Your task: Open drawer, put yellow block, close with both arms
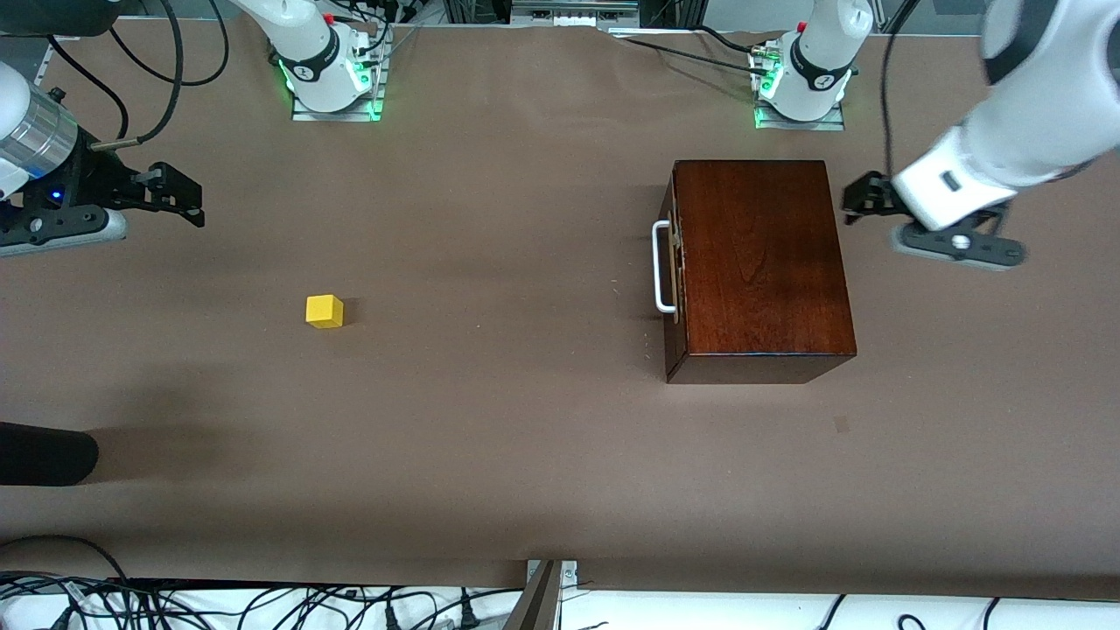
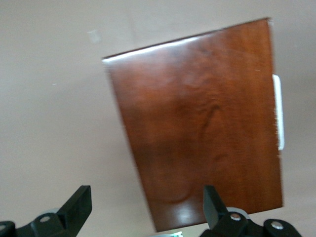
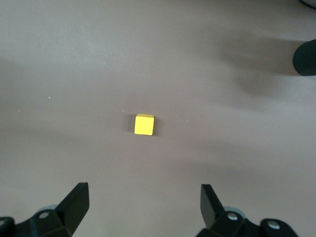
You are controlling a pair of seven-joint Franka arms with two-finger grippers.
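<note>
Starting at the right arm's end of the brown cloth-covered table [image 1: 525,455], the right arm's black two-finger gripper [image 1: 188,203] hangs above bare tabletop with its fingers [image 3: 74,205] spread wide and nothing between them. The small bright yellow cube, the yellow block [image 1: 325,311], sits flat on the table, nearer to the front camera than that gripper and well apart from it; in the right wrist view the block [image 3: 144,124] lies on open cloth, clear of both fingertips. A black rounded object [image 1: 44,453] lies at the table edge on the same end, nearer to the front camera than the block. Toward the left arm's end stands the glossy dark mahogany wooden box [image 1: 759,258]. Its drawer [image 1: 672,262] is fully closed, the dark reddish-brown front panel flush with the box, and the white U-shaped bar handle [image 1: 662,267] faces the right arm's end of the table. The left arm's black two-finger gripper [image 1: 862,197] hangs just beside the box's back end, fingers [image 2: 76,207] spread apart and holding nothing, not touching the wood.
</note>
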